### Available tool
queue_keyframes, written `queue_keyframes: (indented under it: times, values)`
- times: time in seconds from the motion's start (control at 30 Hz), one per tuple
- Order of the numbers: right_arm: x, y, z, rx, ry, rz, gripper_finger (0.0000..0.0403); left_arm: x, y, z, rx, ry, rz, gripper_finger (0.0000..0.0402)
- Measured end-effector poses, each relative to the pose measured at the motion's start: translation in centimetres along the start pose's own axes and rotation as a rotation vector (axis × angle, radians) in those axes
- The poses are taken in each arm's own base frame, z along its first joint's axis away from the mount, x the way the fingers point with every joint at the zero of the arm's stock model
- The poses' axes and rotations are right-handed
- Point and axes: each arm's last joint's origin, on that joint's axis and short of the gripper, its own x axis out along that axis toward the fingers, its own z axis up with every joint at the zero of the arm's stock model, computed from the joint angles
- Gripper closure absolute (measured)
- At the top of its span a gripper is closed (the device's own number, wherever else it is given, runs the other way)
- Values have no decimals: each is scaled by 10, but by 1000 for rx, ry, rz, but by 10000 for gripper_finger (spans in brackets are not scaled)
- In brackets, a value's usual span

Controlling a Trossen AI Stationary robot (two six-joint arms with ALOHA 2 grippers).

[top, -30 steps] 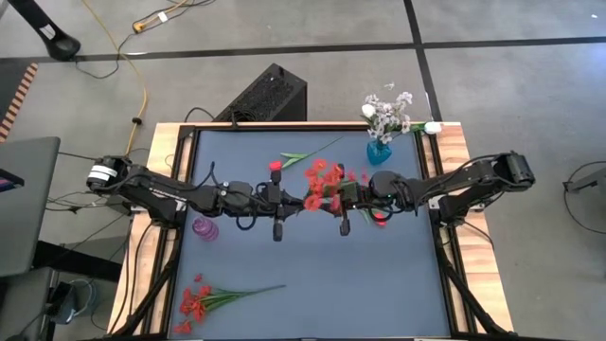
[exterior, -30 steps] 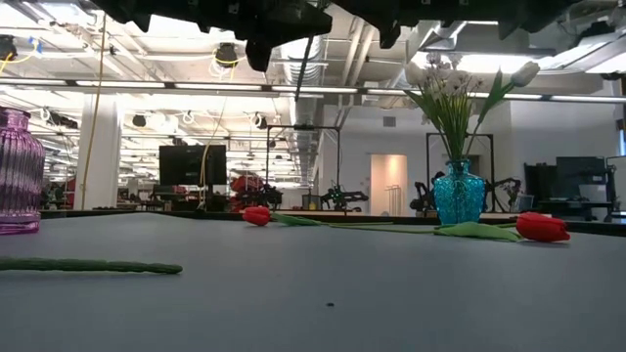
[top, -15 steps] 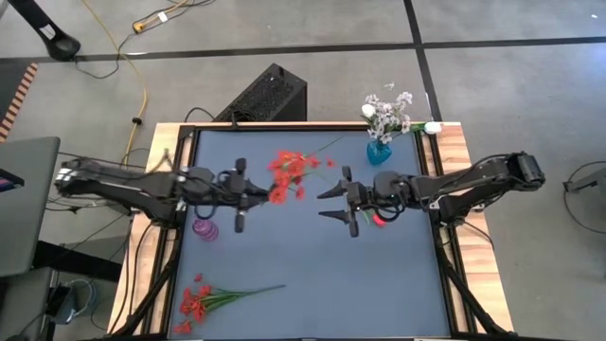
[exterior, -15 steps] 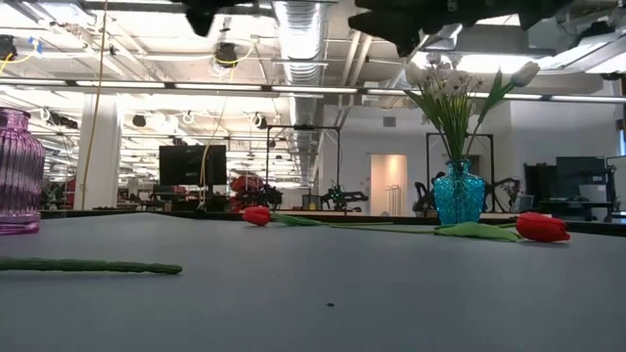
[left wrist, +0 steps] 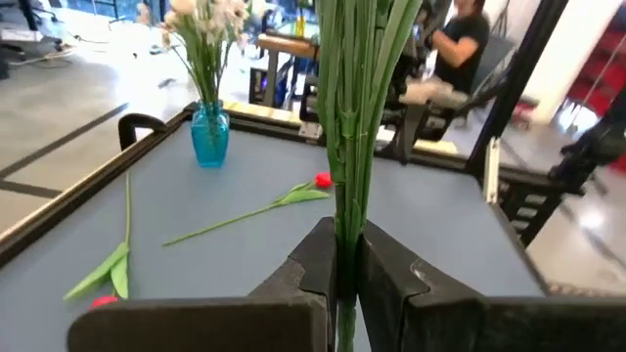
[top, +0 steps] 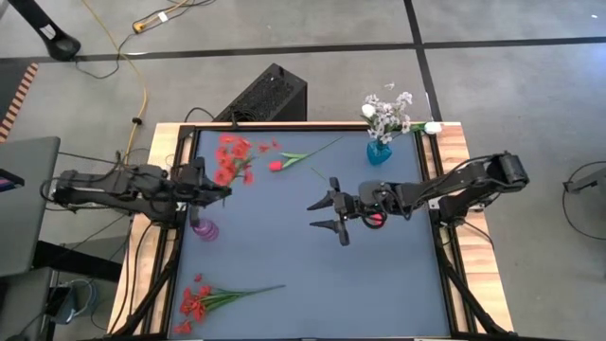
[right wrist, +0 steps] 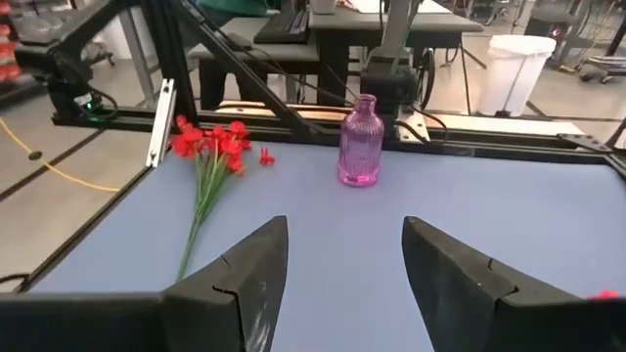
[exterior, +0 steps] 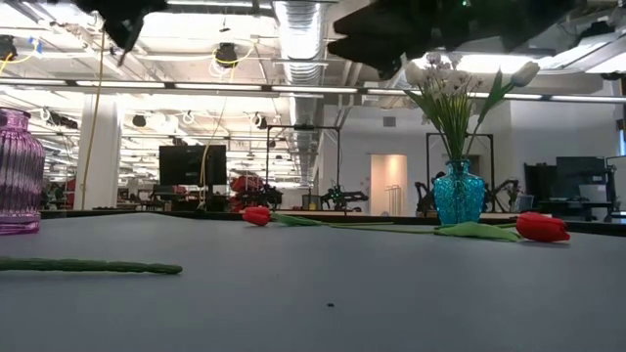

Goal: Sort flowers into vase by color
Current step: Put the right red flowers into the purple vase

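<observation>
My left gripper (top: 221,189) is shut on a bunch of red blossoms (top: 230,157) on green stems, held in the air near the table's left edge, just beyond the purple vase (top: 204,227). My right gripper (top: 316,215) hangs open and empty over the table's middle. One red tulip (top: 276,165) lies on the table at the far middle, and another red tulip (top: 377,221) lies under my right arm. A second red bunch (top: 194,303) lies at the near left. The blue vase (top: 379,152) holds white flowers. My left gripper pinches the bunch's green stems (left wrist: 344,256) between its two fingers, and the fingers lie across them. The fingers are level and come from the table's left. The bunch is lifted clear of the table, its blossoms pointing up.
The vases stand upright on the blue-grey mat, purple (exterior: 18,186) at the left and blue (exterior: 458,194) at the far right. A black box (top: 265,93) sits beyond the far edge. A wooden frame (top: 454,152) rims the table. A person (left wrist: 460,39) sits in the room behind.
My right gripper has opened and let go of the red bunch at the table's middle. My left gripper, still shut on the stems, has carried the bunch toward the table's left edge, and the bunch now stands upright, its blossoms pointing up.
</observation>
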Motion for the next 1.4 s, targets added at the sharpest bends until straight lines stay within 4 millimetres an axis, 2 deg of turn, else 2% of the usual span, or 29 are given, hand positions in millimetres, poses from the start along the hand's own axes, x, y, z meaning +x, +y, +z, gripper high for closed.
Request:
queue_keyframes:
  times: [0.3, 0.37, 0.53, 0.67, 0.9, 1.1, 1.23, 1.4]
  values:
    - [6, 0, -3, 7, -19, 6, 176, -41, 15, -36, -63, -59, -50, 386]
    - [6, 0, -3, 8, -23, 6, 176, -44, 16, -42, -89, -84, -78, 386]
    - [6, 0, -3, 8, -26, 6, 176, -42, 11, -38, -115, -66, -203, 386]
    - [6, 0, -2, 13, -29, 6, 176, -39, 11, -46, -182, 24, -233, 386]
    - [6, 0, -3, 31, -25, 6, 176, -43, 16, -54, -242, 79, -107, 386]
    - [6, 5, -5, 31, 1, 19, 176, -45, 18, -61, -283, 156, -90, 386]
    - [6, 4, -5, 31, -1, 19, 176, -53, 17, -56, -272, 182, -112, 386]
    - [6, 4, -5, 31, -1, 18, 176, -68, 19, -42, -236, 145, -55, 386]
